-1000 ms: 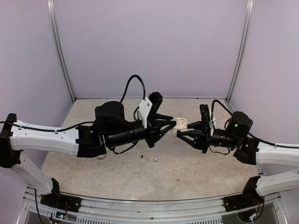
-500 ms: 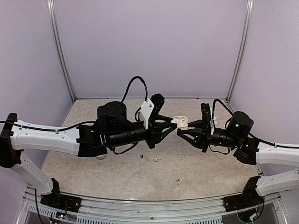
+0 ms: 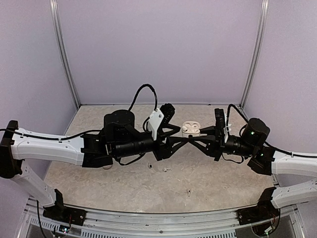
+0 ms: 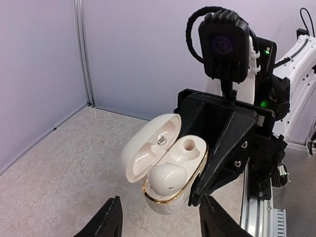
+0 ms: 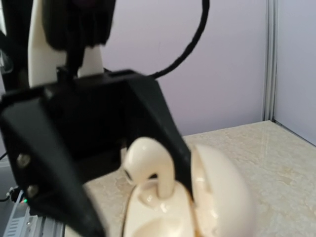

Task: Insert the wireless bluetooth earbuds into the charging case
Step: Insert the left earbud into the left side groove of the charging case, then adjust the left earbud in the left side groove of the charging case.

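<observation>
left arm [image 3: 49, 146]: has sunk slightly over the last second
left gripper [image 4: 160, 223]: was pinched, now released and empty
right gripper [image 3: 198, 137]: clenched on charging case [image 4: 165, 173], holding it above the table [image 3: 99, 178]
charging case: lid open, between the two grippers
seated earbud [image 5: 148, 163]: in case, stem down; insertion looks done
loose earbuds [image 3: 166, 169]: on table, not yet done

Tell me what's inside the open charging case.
A pale earbud stands in the charging case, its head above the rim. Whether another lies behind it is hidden.
</observation>
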`<state>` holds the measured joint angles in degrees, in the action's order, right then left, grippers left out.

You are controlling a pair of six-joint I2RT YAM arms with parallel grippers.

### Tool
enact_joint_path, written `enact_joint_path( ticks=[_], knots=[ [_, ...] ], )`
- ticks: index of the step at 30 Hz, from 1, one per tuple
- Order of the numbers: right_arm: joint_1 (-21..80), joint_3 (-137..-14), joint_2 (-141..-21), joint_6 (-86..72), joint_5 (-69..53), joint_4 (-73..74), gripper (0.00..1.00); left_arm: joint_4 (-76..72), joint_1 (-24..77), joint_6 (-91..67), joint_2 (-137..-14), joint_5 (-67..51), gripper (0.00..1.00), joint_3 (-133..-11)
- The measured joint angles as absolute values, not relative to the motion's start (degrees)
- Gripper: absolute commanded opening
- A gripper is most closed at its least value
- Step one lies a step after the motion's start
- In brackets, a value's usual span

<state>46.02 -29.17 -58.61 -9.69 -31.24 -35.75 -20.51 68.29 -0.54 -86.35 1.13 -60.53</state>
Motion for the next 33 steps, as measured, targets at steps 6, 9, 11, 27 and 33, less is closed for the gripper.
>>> enact_joint_path(
  ticks=[6,9,11,27,33],
  knots=[
    [46.0,-29.2,-58.6,-9.4,-31.7,-35.9,0.00,-19.1,68.3,1.5,-83.2,-2.2,0.67,-57.0],
    [46.0,-29.2,-58.6,-8.6,-32.5,-35.5,0.00,-17.8,68.2,2.0,-80.7,-2.9,0.69,-55.7],
    [46.0,-29.2,-58.6,-8.2,-33.2,-35.0,0.00,-17.2,67.9,2.0,-79.0,-3.0,0.69,-55.5],
    [46.0,-31.3,-60.2,-5.8,-39.9,-32.2,0.00,-14.4,65.6,0.6,-77.9,-6.5,0.67,-59.6],
    [46.0,-31.3,-60.2,-5.6,-40.7,-31.9,0.00,-14.0,65.6,0.4,-79.5,-6.4,0.65,-60.4]
  ],
)
